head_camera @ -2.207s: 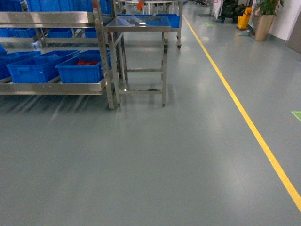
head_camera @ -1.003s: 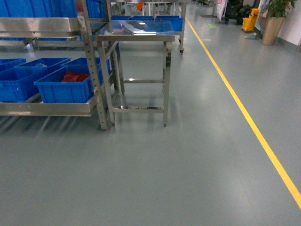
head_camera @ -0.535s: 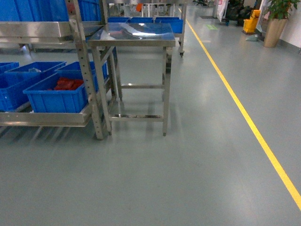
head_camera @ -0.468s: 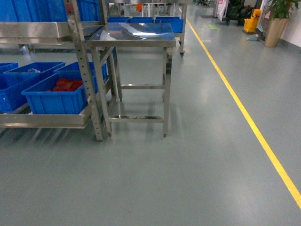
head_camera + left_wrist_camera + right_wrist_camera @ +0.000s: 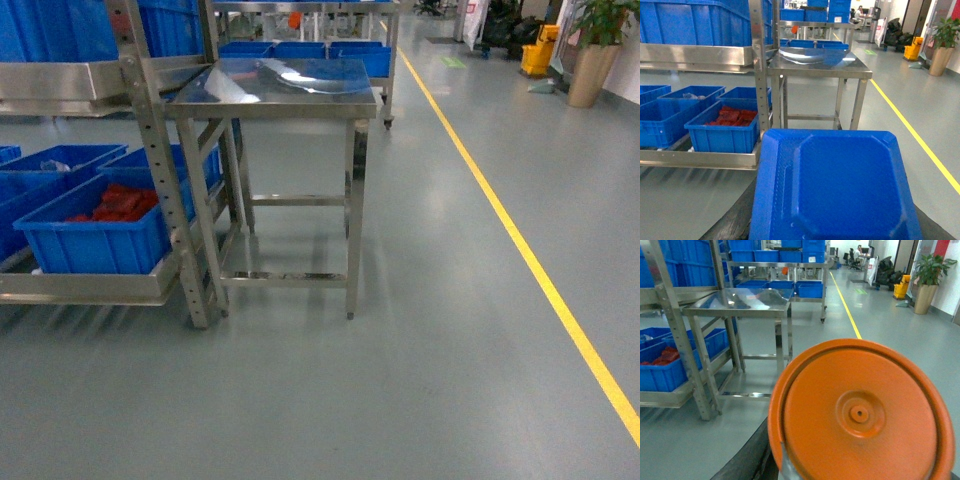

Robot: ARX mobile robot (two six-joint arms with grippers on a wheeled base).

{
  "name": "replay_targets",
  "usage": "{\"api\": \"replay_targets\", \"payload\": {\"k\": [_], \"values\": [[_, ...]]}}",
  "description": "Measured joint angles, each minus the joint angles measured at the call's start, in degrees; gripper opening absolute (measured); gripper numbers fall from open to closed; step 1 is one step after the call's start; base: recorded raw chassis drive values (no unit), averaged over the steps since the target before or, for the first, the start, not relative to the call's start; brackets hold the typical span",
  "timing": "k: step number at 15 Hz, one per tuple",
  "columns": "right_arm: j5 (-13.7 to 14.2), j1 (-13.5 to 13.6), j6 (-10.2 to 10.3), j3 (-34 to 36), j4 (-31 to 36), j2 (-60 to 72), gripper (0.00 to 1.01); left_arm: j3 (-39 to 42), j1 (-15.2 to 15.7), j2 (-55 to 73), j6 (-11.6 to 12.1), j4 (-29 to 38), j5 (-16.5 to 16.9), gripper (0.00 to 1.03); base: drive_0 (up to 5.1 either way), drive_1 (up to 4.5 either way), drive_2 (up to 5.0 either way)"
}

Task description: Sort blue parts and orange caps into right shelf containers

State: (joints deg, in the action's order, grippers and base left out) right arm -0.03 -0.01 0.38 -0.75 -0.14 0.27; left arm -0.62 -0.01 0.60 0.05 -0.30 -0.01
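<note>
A blue part (image 5: 835, 185) fills the lower left wrist view, close to the camera. My left gripper (image 5: 832, 236) is shut on it, and only dark fingers (image 5: 735, 220) show at its sides. An orange cap (image 5: 862, 412), round with a small centre boss, fills the lower right wrist view, with my right gripper (image 5: 860, 475) shut on it and mostly hidden behind it. Blue containers (image 5: 95, 235) stand on the low shelf at the left, the nearest holding red-orange pieces (image 5: 115, 203). That container also shows in the left wrist view (image 5: 722, 135). Neither gripper appears in the head view.
A steel shelf post (image 5: 160, 170) stands at the rack's right end. Right beside it is a steel table (image 5: 275, 85) with a shiny top. A yellow floor line (image 5: 520, 250) runs along the right. Far back are more blue bins (image 5: 300, 48) and a potted plant (image 5: 590, 70).
The head view has closed in on the rack and table. Both now look larger and lower in the frame, with the rack sliding off to the left.
</note>
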Motion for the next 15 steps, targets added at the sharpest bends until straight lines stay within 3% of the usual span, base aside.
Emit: {"api": "replay_targets", "payload": {"k": [15], "values": [[0.00, 0.00, 0.00, 0.00, -0.02, 0.00, 0.45, -0.02, 0.00, 0.00, 0.00, 0.17, 0.00, 0.42, 0.0, 4.30, -4.3]]}}
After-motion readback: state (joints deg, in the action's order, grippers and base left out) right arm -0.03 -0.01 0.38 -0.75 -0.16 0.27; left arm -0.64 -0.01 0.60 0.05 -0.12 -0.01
